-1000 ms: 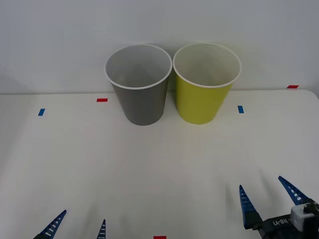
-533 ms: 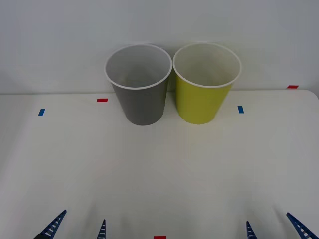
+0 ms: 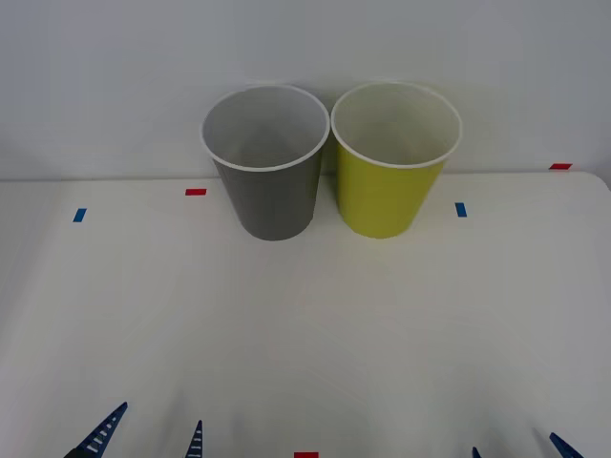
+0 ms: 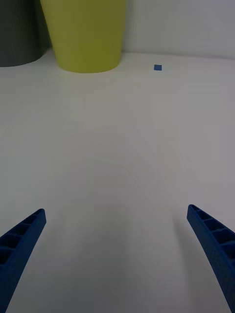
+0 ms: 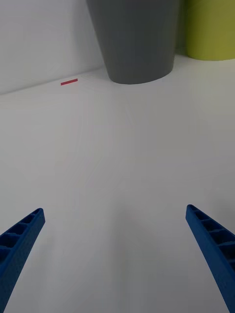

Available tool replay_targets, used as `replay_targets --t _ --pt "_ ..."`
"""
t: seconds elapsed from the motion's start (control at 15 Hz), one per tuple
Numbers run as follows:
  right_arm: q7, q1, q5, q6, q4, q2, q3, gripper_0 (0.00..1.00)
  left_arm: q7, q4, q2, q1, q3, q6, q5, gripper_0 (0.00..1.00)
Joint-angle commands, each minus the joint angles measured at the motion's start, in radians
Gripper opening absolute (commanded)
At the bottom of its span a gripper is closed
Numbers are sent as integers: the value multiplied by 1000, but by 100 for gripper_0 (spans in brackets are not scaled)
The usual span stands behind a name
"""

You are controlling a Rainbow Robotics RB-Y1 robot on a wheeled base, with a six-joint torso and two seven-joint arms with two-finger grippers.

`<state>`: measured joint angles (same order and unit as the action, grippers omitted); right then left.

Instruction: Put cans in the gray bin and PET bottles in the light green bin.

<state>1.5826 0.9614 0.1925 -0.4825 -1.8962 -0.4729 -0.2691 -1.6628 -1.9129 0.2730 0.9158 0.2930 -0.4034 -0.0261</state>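
We are seeing a white table [image 3: 305, 324] lying before a pale wall [image 3: 115, 76], with red tape marks [image 3: 196, 192] and blue tape marks [image 3: 461, 209] sitting at mid-frame left and right.

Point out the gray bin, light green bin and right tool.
gray bin [image 3: 272, 200], front view, outer wall.
light green bin [image 3: 387, 196], front view, outer wall.
right tool [image 4: 117, 254], right wrist view, midway between open fingertips.

I'm seeing only the blue ribbed tips of the right gripper [image 3: 520, 450] poking over the front view's lower edge. The tall gray tapered bin [image 5: 134, 41] and yellow-green tapered bin [image 4: 83, 34] are losing their rims in the wrist views.
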Motion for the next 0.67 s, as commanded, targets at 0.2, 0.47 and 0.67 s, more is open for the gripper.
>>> replay_targets --t 0.2,0.47,0.67 --pt "-6 0 5 1 0 2 -2 100 0 0 0 0 0 0 0 100" --pt "-6 0 5 1 0 2 -2 100 0 0 0 0 0 0 0 100" --pt "-6 0 5 1 0 2 -2 100 0 0 0 0 0 0 0 100"
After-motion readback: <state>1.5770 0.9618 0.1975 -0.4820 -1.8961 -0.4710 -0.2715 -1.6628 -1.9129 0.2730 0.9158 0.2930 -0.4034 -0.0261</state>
